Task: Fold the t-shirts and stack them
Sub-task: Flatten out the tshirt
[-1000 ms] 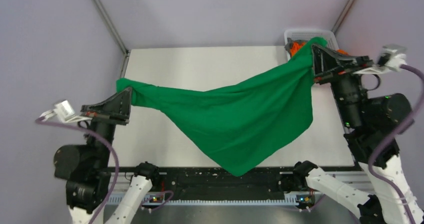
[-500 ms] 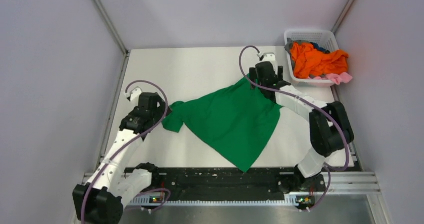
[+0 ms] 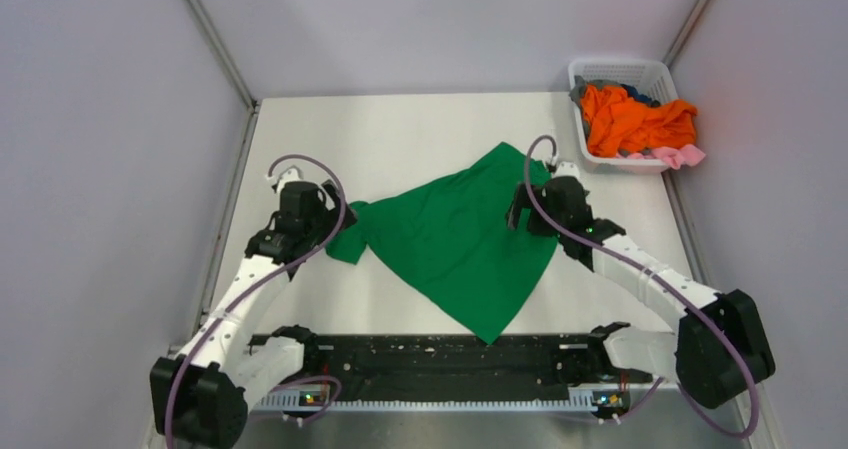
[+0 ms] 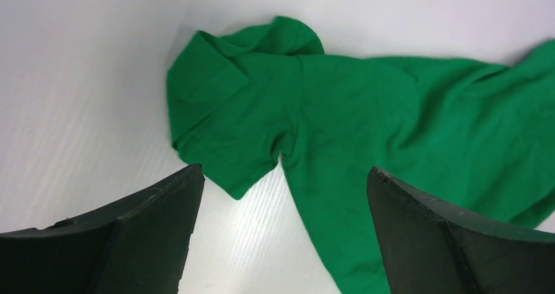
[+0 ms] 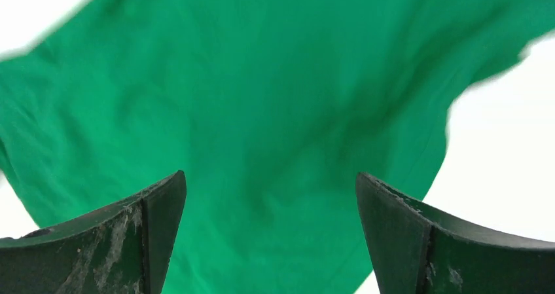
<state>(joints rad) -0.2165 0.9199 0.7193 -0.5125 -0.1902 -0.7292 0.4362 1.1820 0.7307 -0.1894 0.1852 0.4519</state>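
Green t-shirt (image 3: pixel 450 239): lying loose on the table (image 3: pixel 400 129), about the middle, between the two arms; spread out on a slant with one corner pointing to the near edge; unfolded, with soft wrinkles.
Left sleeve end (image 4: pixel 229 110): bunched and partly doubled over itself, resting on the white surface.
Left gripper (image 4: pixel 285 173): spread wide, holding nothing; over the sleeve end of the green t-shirt, at the left side of the cloth.
Left fingers (image 4: pixel 144 235): dark, one at each lower corner of the wrist view, with bare table and green cloth between them; apart from the cloth as far as visible.
Right gripper (image 5: pixel 271 176): also spread wide and empty; over the right part of the green t-shirt, near its far right corner.
Right fingers (image 5: pixel 425 241): dark, scuffed with pale marks; only green cloth between them; touching the cloth or not, cannot tell.
Basket (image 3: pixel 655 69): white lattice, at the far right corner of the table, well apart from the green t-shirt.
Orange t-shirt (image 3: pixel 630 119): crumpled in the basket, on top, filling most of it.
Pink cloth (image 3: pixel 682 156): hanging over the near right rim of the basket.
Blue cloth (image 3: pixel 640 94): small part showing behind the orange t-shirt, at the far side of the basket.
Grey cloth (image 3: pixel 578 94): small part at the left wall of the basket, mostly hidden.
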